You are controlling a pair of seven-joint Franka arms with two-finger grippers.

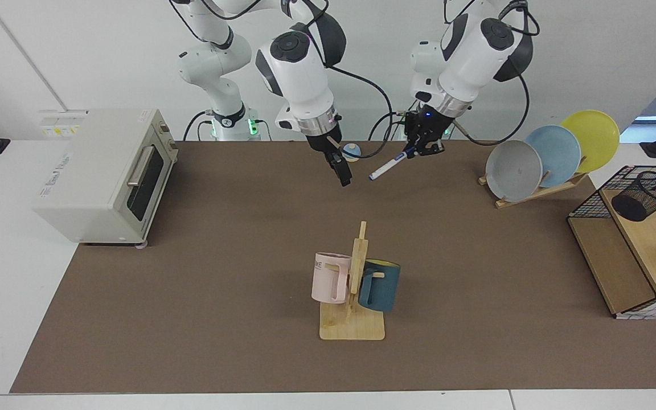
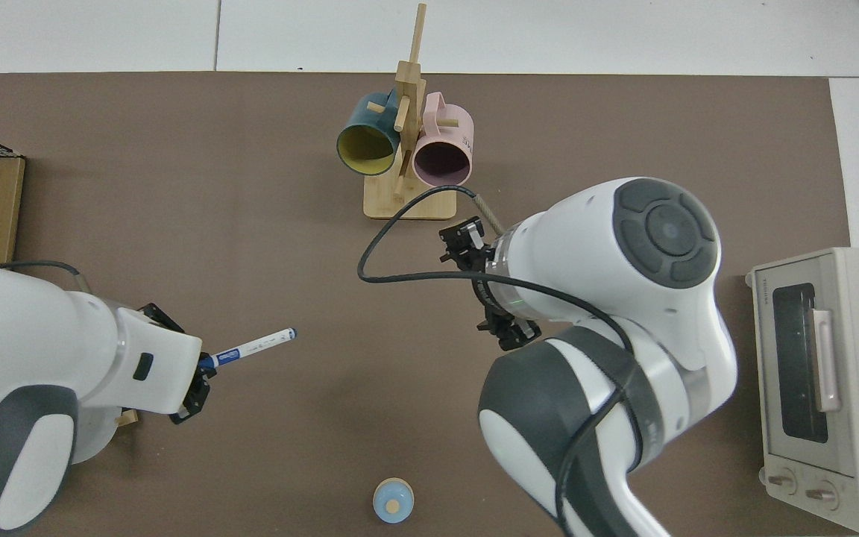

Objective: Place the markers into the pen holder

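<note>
While my left gripper (image 1: 413, 150) pinches the marker (image 1: 387, 166) by its cap end above the desk (image 1: 191, 273), my right gripper (image 1: 340, 169) hangs beside it; its fingers are wide open.

Plate rack (image 1: 536, 191) between marker (image 1: 388, 166) and pen holder (image 1: 645, 195)

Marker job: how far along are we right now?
Done: the marker is off the table, gripped at its capped end by the left hand. In hand: it hangs tilted in the air above the brown mat, apart from the right hand, which holds nothing. Left: carrying it to the pen holder on the wire rack and dropping it in; no marker shows in the holder.
</note>
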